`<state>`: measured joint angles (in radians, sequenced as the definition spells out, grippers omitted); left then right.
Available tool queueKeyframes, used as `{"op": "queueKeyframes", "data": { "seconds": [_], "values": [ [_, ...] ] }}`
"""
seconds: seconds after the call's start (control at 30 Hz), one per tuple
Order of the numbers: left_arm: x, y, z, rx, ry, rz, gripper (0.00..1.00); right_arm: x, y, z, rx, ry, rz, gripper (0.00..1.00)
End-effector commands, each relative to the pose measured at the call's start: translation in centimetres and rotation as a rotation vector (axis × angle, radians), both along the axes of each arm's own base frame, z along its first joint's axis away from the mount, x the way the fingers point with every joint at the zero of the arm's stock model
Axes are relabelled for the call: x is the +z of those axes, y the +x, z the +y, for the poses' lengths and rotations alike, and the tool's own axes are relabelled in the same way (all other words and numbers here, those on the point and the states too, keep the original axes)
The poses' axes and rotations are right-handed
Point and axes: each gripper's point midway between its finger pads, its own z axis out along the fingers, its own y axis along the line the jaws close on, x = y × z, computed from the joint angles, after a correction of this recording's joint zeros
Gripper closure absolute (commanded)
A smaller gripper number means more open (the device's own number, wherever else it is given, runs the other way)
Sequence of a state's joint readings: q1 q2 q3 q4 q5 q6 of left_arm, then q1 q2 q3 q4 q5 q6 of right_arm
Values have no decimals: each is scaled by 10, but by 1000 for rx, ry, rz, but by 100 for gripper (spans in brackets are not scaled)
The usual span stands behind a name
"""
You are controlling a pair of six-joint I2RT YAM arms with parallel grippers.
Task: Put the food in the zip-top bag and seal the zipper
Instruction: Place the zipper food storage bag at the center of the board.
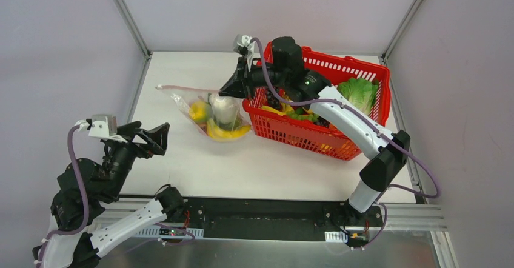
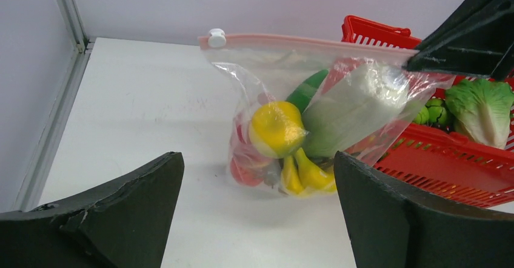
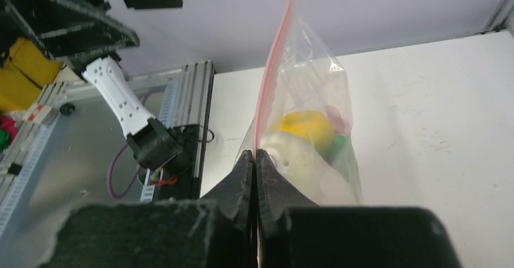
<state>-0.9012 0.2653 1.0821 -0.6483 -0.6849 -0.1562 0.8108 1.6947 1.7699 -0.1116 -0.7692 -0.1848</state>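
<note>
The clear zip-top bag (image 1: 213, 115) hangs over the table middle, its bottom clear of the table. It holds a yellow round fruit (image 2: 276, 127), yellow bananas (image 2: 308, 174), a white oval piece (image 2: 354, 107), a green vegetable (image 2: 306, 91) and a red fruit (image 2: 245, 171). The pink zipper (image 2: 303, 41) runs along its top edge, with a white slider (image 2: 216, 37) at the far-left end. My right gripper (image 3: 255, 156) is shut on the zipper strip (image 3: 271, 68) at the bag's basket-side end and holds it up. My left gripper (image 2: 257, 159) is open and empty, in front of the bag, apart from it.
A red mesh basket (image 1: 363, 68) stands at the back right, right next to the bag, with a lettuce (image 1: 359, 92) and other toy foods inside. The right arm reaches across over the basket. White table lies between the left gripper (image 1: 159, 136) and the bag.
</note>
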Motion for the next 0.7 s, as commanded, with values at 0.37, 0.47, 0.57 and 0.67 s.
{"op": "queueKeyframes", "data": {
  "seconds": [0.37, 0.47, 0.57, 0.67],
  "values": [
    [-4, 5, 2, 47, -7, 14, 3, -145, -136, -40, 327, -312, 120, 100],
    [-4, 6, 0, 41, -2, 17, 2, -144, -156, -41, 371, -304, 155, 99],
    [-7, 7, -3, 32, 6, 29, 1, -157, -170, -46, 394, -335, 195, 96],
    [-13, 8, -9, 12, 16, 51, 1, -182, -167, -52, 327, -423, 234, 95]
  ]
}}
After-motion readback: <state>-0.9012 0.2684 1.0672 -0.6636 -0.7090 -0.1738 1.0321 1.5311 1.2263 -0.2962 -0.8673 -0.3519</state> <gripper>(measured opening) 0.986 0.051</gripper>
